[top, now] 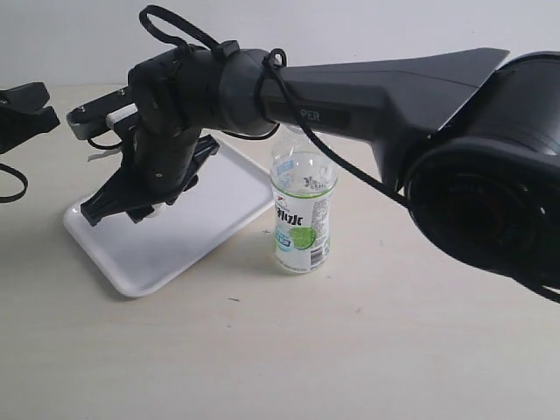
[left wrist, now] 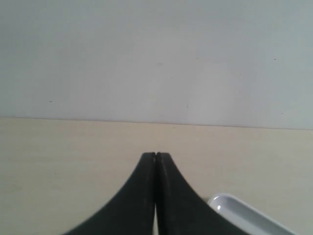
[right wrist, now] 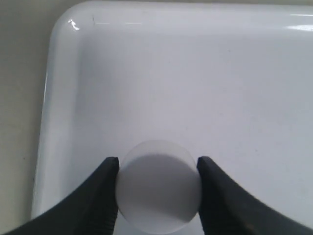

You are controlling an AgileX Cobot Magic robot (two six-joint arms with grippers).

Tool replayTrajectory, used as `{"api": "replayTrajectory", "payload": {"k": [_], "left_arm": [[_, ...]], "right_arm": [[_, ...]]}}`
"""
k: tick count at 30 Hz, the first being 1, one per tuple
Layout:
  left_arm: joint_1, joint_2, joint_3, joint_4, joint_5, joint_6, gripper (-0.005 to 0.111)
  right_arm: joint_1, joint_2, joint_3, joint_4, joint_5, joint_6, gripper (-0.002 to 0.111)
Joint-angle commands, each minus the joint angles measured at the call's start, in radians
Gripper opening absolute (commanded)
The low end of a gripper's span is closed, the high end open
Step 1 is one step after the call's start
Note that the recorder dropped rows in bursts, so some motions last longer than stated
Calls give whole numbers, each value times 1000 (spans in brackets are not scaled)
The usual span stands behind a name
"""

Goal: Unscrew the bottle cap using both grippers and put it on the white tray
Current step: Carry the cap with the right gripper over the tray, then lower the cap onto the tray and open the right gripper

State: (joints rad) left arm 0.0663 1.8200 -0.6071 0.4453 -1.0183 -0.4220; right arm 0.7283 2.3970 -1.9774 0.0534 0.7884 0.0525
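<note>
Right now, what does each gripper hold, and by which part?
The right gripper holds the cap by its opposite sides, over the tray. The left gripper is shut and holds nothing.

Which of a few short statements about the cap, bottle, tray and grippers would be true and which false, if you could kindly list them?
1. The right gripper holds the bottle cap between its jaws. True.
2. The bottle cap is screwed onto the bottle. False: it is off the bottle, in the right gripper.
3. The bottle cap is held over the white tray. True.
4. The left gripper is wide open. False: its jaws are pressed together with nothing between them.
5. The bottle lies on its side in the white tray. False: it stands upright on the table beside the tray.
</note>
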Motion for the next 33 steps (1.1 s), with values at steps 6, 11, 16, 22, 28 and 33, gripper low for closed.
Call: {"api": "replayTrajectory", "payload": {"k": [6, 11, 16, 22, 28, 33], "left_arm": [[3, -7, 5, -15, 0, 4, 0], [3, -7, 5, -15, 3, 4, 0], [3, -7, 5, -15, 3, 4, 0], [3, -7, 5, -15, 3, 2, 0], [3, -7, 5, -13, 3, 2, 0], [3, -7, 5, -13, 3, 2, 0]], "right_arm": [[-4, 48, -7, -12, -57, 2, 0], [-4, 54, -7, -12, -53, 2, 0], [-4, 57, -7, -12, -31, 1, 0], [-4, 63, -7, -12, 18, -23, 1], [-4, 63, -7, -12, 17, -25, 21], [-4, 63, -7, -12, 17, -25, 34]]}}
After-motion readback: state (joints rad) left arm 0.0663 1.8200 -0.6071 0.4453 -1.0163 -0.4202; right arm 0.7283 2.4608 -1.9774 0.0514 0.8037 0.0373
